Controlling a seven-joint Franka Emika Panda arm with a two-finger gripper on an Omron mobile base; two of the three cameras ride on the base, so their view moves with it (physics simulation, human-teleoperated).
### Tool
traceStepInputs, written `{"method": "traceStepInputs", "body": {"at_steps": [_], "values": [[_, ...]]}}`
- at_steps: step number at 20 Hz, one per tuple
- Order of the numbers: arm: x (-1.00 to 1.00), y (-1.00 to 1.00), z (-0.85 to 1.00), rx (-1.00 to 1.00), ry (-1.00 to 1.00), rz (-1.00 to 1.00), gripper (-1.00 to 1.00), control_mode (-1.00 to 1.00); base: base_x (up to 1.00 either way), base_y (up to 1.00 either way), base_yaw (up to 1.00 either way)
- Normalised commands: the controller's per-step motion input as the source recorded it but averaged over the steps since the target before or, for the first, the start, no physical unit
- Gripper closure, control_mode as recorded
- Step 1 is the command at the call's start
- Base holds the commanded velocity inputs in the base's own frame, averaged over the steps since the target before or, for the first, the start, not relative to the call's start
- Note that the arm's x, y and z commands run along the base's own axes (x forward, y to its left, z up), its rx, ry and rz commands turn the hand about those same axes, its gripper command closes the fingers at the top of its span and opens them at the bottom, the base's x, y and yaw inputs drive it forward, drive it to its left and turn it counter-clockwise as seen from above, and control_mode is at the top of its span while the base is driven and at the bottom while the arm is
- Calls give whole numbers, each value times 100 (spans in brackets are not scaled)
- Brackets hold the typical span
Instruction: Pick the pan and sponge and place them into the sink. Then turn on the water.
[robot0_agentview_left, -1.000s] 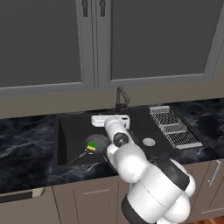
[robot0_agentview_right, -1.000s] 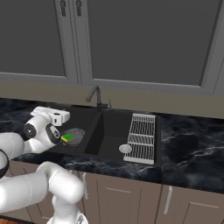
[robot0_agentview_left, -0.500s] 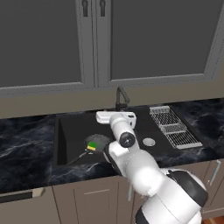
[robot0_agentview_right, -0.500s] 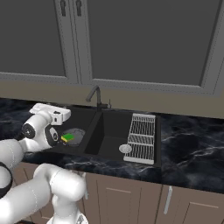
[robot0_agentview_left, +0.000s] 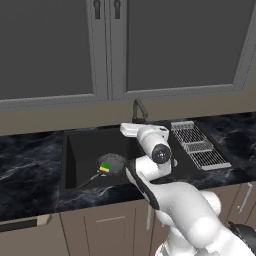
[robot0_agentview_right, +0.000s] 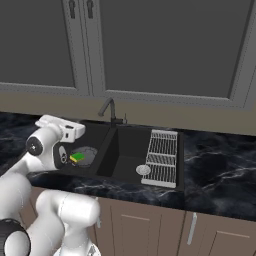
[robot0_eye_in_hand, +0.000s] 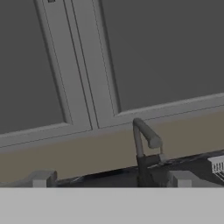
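Note:
The grey pan (robot0_agentview_left: 112, 163) (robot0_agentview_right: 87, 154) lies in the left basin of the black sink (robot0_agentview_left: 76, 146) (robot0_agentview_right: 131, 146), its thin dark handle pointing toward the front left. On the pan rests the green and yellow sponge (robot0_agentview_left: 105, 167) (robot0_agentview_right: 77, 157). My gripper (robot0_agentview_left: 129, 130) (robot0_agentview_right: 75, 132) (robot0_eye_in_hand: 111, 179) hangs open above the sink, empty, aimed at the dark curved faucet (robot0_agentview_left: 139, 108) (robot0_agentview_right: 107, 107) (robot0_eye_in_hand: 142, 146). In the hand view the faucet stands between the two fingertips (robot0_eye_in_hand: 42, 178), a little further off. The water is out of view.
A wire dish rack (robot0_agentview_left: 196, 145) (robot0_agentview_right: 162, 156) lies over the right part of the sink, with a round silver drain (robot0_agentview_right: 143, 170) beside it. Dark marble counter (robot0_agentview_left: 27, 160) (robot0_agentview_right: 220, 165) runs on both sides. Grey cabinet doors (robot0_eye_in_hand: 148, 48) hang above the faucet.
The hand has shifted slightly up and to the right, toward the faucet, and the arm's lower part has swung right. The jaws stayed open. Pan and sponge have not moved.

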Motion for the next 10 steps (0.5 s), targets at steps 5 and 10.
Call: {"method": "traceStepInputs", "body": {"at_steps": [5,10], "values": [[-29,-25,37,-2,2,0,-100,-100,0,0,0],[-22,-27,33,-4,0,0,-100,-100,0,0,0]]}}
